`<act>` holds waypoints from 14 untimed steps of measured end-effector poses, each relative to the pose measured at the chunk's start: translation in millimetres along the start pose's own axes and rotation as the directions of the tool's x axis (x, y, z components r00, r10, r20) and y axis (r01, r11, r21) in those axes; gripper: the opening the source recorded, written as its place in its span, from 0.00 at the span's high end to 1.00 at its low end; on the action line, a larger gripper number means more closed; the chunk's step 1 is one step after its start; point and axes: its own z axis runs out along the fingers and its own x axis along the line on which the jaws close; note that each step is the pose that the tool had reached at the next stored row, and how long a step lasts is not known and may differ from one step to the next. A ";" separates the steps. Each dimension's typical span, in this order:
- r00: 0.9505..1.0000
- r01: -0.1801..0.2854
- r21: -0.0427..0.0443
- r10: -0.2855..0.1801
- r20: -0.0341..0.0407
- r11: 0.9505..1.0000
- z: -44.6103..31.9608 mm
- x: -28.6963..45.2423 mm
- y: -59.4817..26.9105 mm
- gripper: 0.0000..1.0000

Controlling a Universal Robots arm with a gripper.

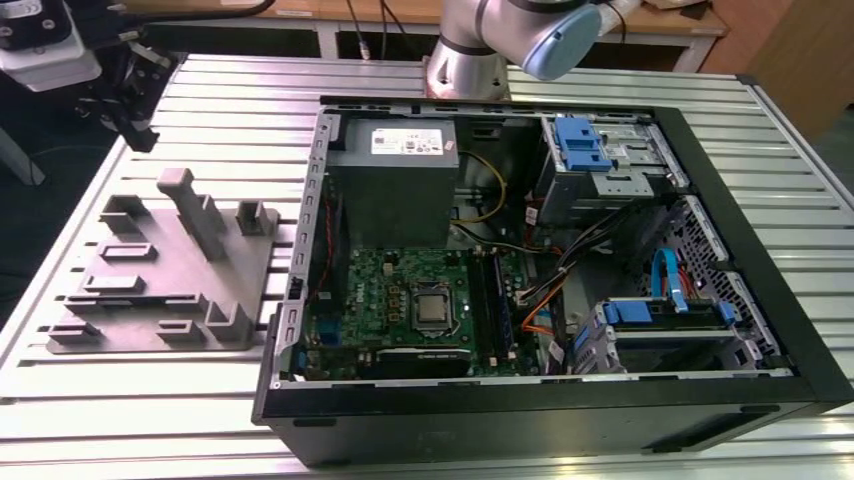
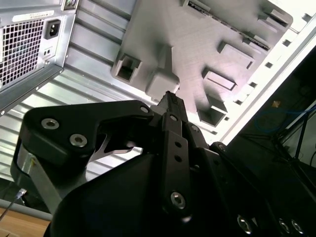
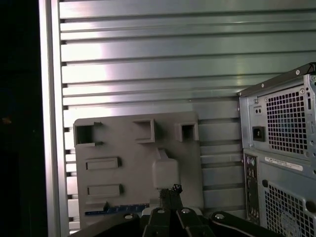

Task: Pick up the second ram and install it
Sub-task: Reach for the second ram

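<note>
In both wrist views the fingers (image 3: pixel 170 197) are seen pressed together, with nothing held between them. They are poised above the fixture (image 3: pixel 128 173), the tip lined up with the fixture's raised block (image 3: pixel 165 173).

The ram (image 3: pixel 116 211) is set in a long slot inside the fixture. It is a thin bluish strip, and its long axis runs along that slot. It is therefore judged to lie off to one side of the tip, past the block, not directly under it.

The case (image 3: pixel 281 197) is stood beside the fixture on the slatted surface (image 3: pixel 148 49). A white label (image 3: pixel 284 164) is carried on its rear – the print is not made out.
</note>
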 end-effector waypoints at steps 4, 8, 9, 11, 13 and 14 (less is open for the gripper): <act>1.000 0.000 0.000 0.000 0.000 1.000 2.5 2.3 -4.5 0.93; 1.000 0.000 0.000 0.000 0.000 1.000 5.2 6.4 -7.5 0.93; 1.000 0.000 0.000 0.000 0.000 1.000 5.8 7.6 -7.9 0.93; 1.000 0.000 0.000 0.000 0.000 1.000 7.1 10.3 -8.6 0.93; 1.000 0.000 0.000 0.000 0.000 1.000 8.1 13.7 -9.2 0.93; 1.000 0.000 0.000 0.000 0.000 1.000 8.8 15.8 -9.5 0.93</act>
